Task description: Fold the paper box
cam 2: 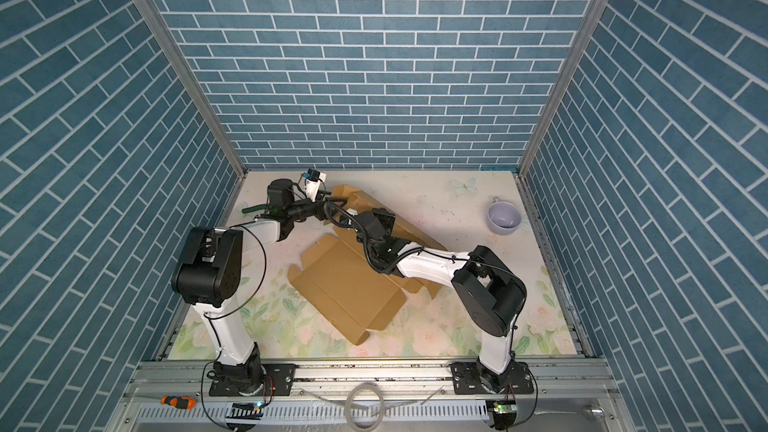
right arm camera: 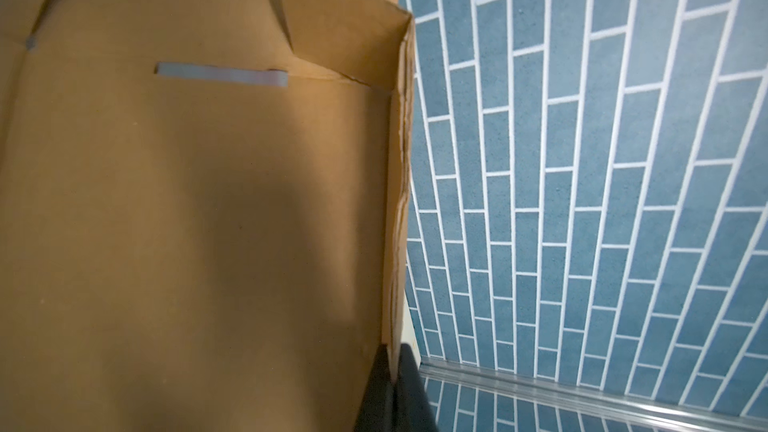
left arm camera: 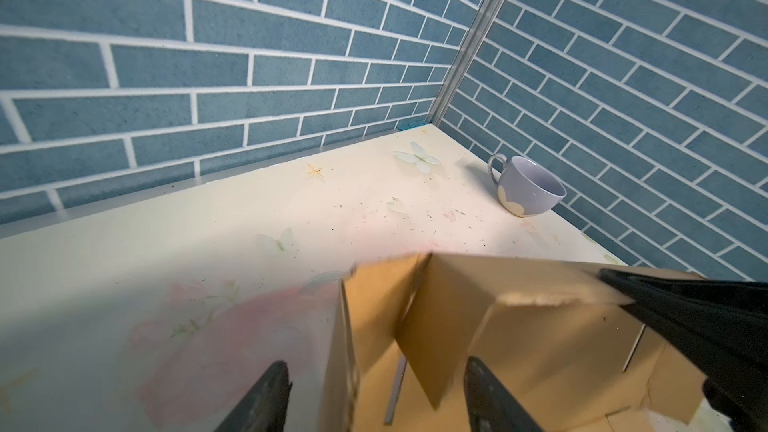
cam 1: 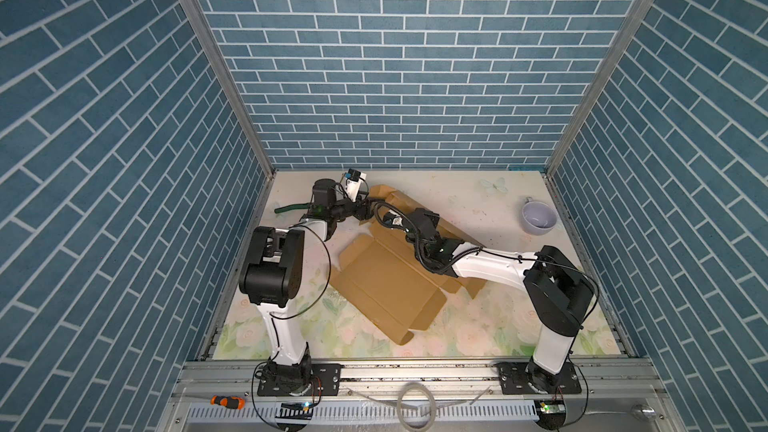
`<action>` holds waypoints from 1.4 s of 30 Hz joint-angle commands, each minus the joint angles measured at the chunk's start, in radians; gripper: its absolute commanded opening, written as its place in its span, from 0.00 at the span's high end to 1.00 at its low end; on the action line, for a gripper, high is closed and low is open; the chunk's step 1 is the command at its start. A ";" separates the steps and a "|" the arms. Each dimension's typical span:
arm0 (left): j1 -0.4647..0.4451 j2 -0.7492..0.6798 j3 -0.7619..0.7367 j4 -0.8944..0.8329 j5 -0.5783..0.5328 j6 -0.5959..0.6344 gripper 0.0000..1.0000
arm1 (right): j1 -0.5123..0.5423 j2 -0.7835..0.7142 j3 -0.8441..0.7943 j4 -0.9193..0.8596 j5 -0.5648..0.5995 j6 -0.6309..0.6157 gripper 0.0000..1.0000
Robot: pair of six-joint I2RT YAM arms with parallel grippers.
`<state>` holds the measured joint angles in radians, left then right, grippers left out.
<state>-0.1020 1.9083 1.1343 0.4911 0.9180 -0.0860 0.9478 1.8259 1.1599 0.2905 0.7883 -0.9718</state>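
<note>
Brown corrugated cardboard forms the paper box [cam 1: 386,280] [cam 2: 340,280], a die-cut sheet partly folded. It lies at an angle at the centre of the floral-printed table surface [cam 1: 478,326], with its far panels raised. The left gripper [cam 1: 363,211] [left arm camera: 374,376] sits at the far-left corner of the box. Its jaws stand wide apart, straddling an upright wall and an inward-angled flap without clamping either. The right gripper [right arm camera: 390,388] reaches across the raised far panel, and its jaws are pressed together on the panel's edge. A lavender ceramic mug [cam 1: 539,218] [left arm camera: 528,191] stands well apart, near the far-right corner.
</note>
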 commanded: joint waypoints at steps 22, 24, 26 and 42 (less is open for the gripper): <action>0.185 0.139 0.249 -0.321 0.187 0.099 0.34 | -0.014 0.024 -0.034 0.126 -0.037 -0.119 1.00; 0.179 0.154 0.284 -0.412 0.216 0.143 0.32 | -0.015 0.021 -0.040 0.134 -0.038 -0.122 1.00; 0.176 0.166 0.323 -0.521 0.221 0.211 0.31 | -0.015 0.021 -0.043 0.145 -0.039 -0.125 1.00; 0.065 0.326 0.622 -1.188 0.126 0.658 0.29 | -0.020 0.010 -0.062 0.205 -0.041 -0.141 1.00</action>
<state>-0.0452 2.2345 1.7542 -0.5900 1.0218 0.4816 0.9340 1.8366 1.1244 0.4500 0.7502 -1.0817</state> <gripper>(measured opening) 0.712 0.057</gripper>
